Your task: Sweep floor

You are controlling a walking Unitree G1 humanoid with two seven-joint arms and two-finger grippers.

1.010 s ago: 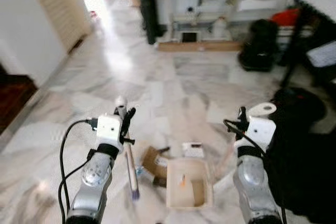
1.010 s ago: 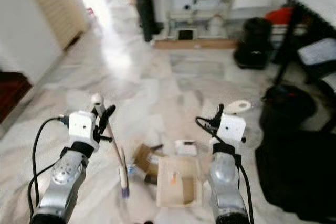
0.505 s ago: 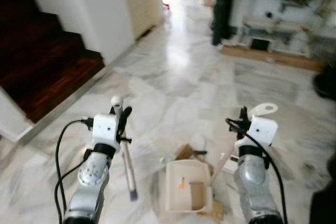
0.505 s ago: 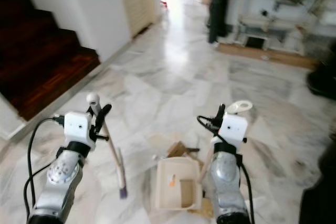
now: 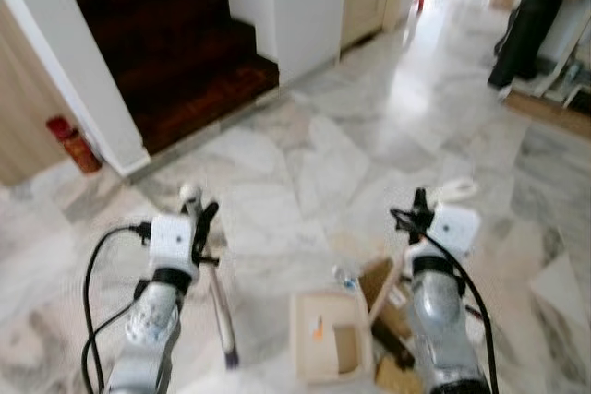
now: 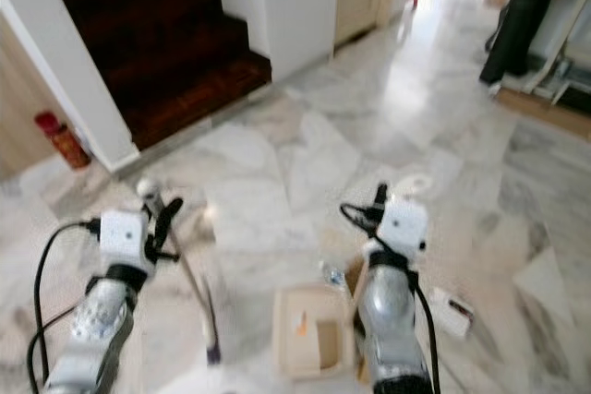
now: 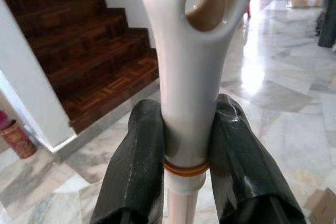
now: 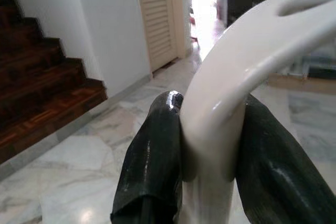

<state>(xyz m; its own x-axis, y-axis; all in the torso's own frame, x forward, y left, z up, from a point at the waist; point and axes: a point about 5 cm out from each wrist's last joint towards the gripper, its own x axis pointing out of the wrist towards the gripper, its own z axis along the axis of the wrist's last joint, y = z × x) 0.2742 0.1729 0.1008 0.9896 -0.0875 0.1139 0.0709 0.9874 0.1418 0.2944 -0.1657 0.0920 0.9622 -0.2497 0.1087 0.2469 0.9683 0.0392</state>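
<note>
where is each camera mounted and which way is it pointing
Left and right eye views: on the head, facing forward and down at the marble floor; both silver arms show, plus the cream plastic dustpan.
Left wrist view: along the left gripper, shut on the white broom handle.
Right wrist view: along the right gripper, shut on the white dustpan handle.
All views share the dark wooden stairs.

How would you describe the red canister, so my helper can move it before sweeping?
Find the dark wooden staircase, then the white wall post on its left. The red canister stands on the marble floor at the post's foot, the one small red cylinder there.
</note>
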